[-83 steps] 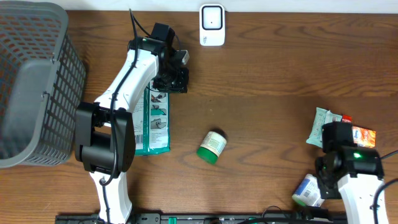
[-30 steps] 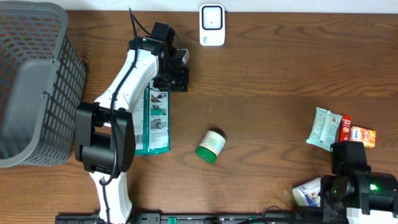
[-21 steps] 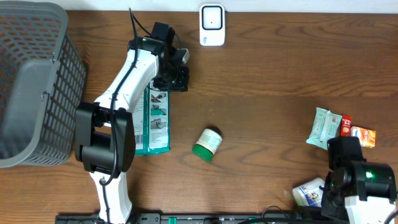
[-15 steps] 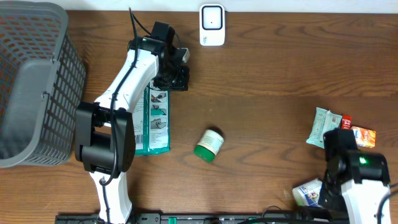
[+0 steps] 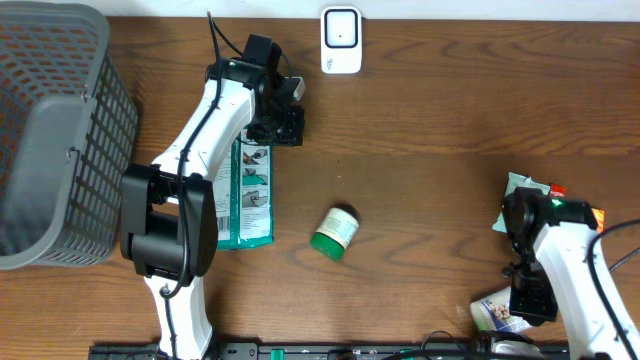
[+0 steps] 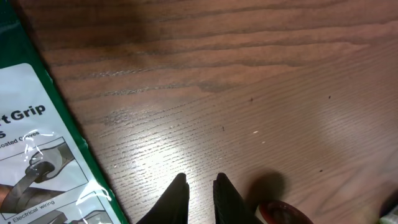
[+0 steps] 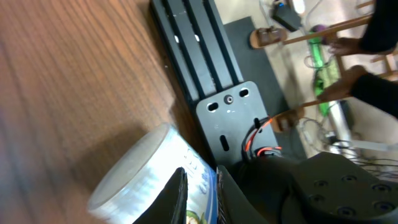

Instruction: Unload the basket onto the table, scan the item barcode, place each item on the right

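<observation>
The white barcode scanner point(image 5: 341, 40) stands at the table's far edge. A green-lidded jar point(image 5: 333, 233) lies on its side mid-table. My left gripper point(image 5: 285, 124) hovers by the top end of a flat green package point(image 5: 245, 195). Its fingers point(image 6: 178, 193) are almost together over bare wood, nothing between them, and the package point(image 6: 37, 155) lies to their left. My right gripper point(image 5: 527, 300) hangs at the near right edge over a white tub with a blue label point(image 5: 490, 312). In the right wrist view its jaws point(image 7: 199, 171) show only a narrow slit above that tub point(image 7: 140, 171).
A grey mesh basket point(image 5: 50, 130) fills the far left. Snack packs lie at the right: a pale green one point(image 5: 518, 190) and a red-orange one point(image 5: 578, 208). Beyond the table's near edge is a black rail and mount plate point(image 7: 230, 118).
My right arm has swung up over the snack packs, with its gripper now above the white tub. The green-lidded jar has rolled slightly left. The left arm has not moved.
</observation>
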{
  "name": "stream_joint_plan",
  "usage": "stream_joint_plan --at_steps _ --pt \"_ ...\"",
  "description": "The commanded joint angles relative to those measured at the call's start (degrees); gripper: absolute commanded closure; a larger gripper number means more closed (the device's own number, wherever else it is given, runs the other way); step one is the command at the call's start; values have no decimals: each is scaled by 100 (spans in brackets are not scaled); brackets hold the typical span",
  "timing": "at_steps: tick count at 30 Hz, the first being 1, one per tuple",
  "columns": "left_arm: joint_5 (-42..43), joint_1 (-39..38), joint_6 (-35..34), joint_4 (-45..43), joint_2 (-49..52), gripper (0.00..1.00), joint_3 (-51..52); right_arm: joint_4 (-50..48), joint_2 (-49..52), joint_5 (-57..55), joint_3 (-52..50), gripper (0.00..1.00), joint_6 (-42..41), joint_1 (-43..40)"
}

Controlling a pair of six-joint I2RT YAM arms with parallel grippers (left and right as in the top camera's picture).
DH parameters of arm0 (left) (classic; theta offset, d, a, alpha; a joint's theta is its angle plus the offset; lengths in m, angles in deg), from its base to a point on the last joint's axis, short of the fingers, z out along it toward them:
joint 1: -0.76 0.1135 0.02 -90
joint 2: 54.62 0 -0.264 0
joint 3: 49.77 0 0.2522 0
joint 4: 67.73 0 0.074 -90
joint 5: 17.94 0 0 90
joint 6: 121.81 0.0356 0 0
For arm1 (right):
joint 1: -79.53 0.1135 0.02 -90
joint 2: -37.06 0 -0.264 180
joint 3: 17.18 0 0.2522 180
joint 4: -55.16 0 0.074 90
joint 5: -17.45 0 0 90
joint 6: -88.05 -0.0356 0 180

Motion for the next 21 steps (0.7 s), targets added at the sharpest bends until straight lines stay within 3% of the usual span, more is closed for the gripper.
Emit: stream_joint_plan --at_steps 1,4,6,11,17,21 --pt "-52 -9 35 15 -114 85 -59 -157 136 76 -129 87 111 -50" --pt "-52 -9 35 28 -114 85 -59 -619 144 299 -463 90 127 -50" --pt "-52 -9 35 31 -114 85 -59 -796 144 413 -671 99 131 -50" --pt "-52 -9 35 24 -114 85 -59 -898 133 514 -656 99 146 -50" --pt "-52 -9 35 11 -114 85 -59 -1071 133 984 -136 99 2061 -39" --pt "-52 -9 35 -31 -114 85 -59 -1071 133 498 713 99 4422 -39"
